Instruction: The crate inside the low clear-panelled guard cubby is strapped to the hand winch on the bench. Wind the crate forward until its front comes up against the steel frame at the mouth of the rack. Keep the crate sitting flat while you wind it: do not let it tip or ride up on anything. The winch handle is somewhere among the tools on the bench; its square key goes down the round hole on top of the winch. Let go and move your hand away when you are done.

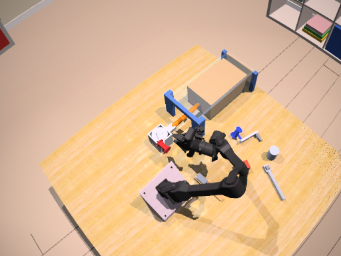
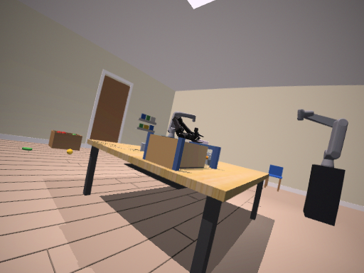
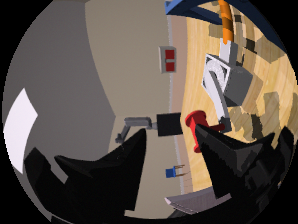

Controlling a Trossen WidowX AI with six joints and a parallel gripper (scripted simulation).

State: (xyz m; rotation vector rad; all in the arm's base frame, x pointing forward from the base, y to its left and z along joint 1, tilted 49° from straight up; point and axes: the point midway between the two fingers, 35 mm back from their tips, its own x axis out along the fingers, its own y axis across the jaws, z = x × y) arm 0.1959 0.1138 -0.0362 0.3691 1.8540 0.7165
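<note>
The tan-topped crate [image 1: 216, 80] [image 2: 162, 151] sits flat in the clear-panelled cubby. A gap shows between its front and the blue frame [image 1: 181, 107] at the mouth. An orange strap [image 1: 184, 118] [image 3: 226, 22] runs from it under the frame to the white and grey winch [image 1: 160, 134] [image 3: 239, 85]. The winch handle's pale arm [image 3: 216, 96] lies over the winch top, with its red knob [image 1: 163, 146] [image 3: 196, 129] out past the winch's edge. My gripper [image 1: 175, 137] [image 3: 171, 130] is open with nothing between its fingers, beside the winch; the knob is near one fingertip in the wrist view.
A blue-knobbed crank [image 1: 249, 136], a grey cylinder [image 1: 273, 152], a long silver tool [image 1: 275, 183] and a red block [image 1: 246, 164] lie right of the arm. A grey block [image 1: 200, 179] is near the base plate [image 1: 148, 193]. The frame's near post stands close behind my wrist.
</note>
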